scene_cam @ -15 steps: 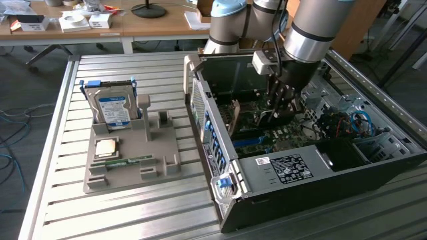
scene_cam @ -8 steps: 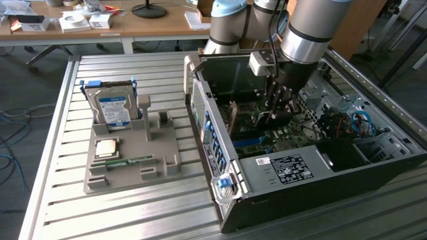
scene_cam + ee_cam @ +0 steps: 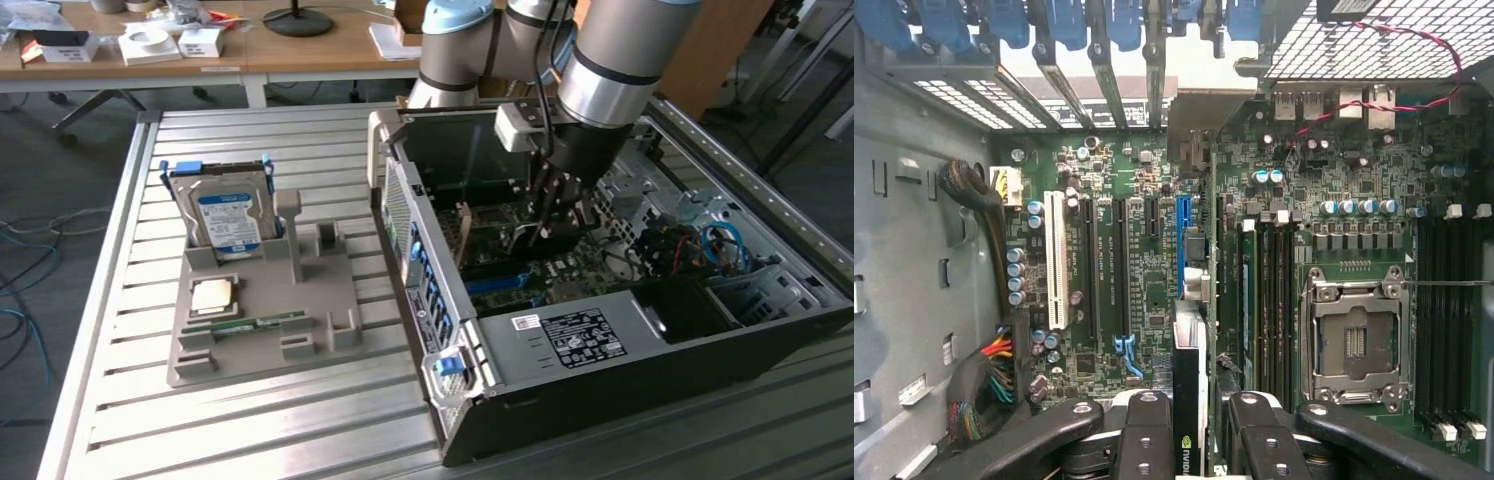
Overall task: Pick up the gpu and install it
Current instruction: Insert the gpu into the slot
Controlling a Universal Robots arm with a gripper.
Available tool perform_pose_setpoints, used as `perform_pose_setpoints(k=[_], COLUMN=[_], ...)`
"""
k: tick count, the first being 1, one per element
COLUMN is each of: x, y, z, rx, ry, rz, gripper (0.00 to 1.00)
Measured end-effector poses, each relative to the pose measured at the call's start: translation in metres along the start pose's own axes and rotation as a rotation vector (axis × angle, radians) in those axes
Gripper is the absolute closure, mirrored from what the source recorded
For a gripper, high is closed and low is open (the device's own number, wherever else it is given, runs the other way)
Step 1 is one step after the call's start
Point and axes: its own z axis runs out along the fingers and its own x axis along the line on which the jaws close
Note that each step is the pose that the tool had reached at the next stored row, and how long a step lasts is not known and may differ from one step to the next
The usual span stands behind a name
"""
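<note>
**GPU held over the motherboard, seating not yet done**

The gpu (image 3: 1188, 390) is being gripped edge-on by the end effector (image 3: 1199, 440), whose fingers (image 3: 1144, 425) are being kept partly closed, one against each face of the card. In the exterior view the end effector (image 3: 550, 225) is being held deep inside the open computer case (image 3: 641, 340), above the motherboard (image 3: 1134, 250) on the case's floor.

Inside the case, the card is being lined up along the blue expansion slot (image 3: 1183, 225), with its far end pointing toward the case's rear slot openings. Whether the card's edge is touching the slot cannot be told.

The pick-up is being judged complete, since the card is in the grip and inside the case. The install is being judged unfinished: the card is gripped rather than released, and nothing shows it pressed home.

Inside the case, the CPU socket (image 3: 1354, 340) is being left empty. Outside the case, on the exterior view's left, a grey fixture tray (image 3: 260, 320) is being carried by the slatted bench (image 3: 267, 430). A hard drive (image 3: 227, 220) is being held upright in that tray, with a processor (image 3: 214, 297) and a memory stick (image 3: 254, 324) lying flat in it.
</note>
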Motion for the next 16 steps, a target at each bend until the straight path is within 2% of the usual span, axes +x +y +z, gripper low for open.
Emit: perform_pose_setpoints(k=[16], x=[0.0002], y=[0.0006], z=[0.0041], rx=[0.0000], ry=[0.0001], rz=[0.000], gripper=[0.74])
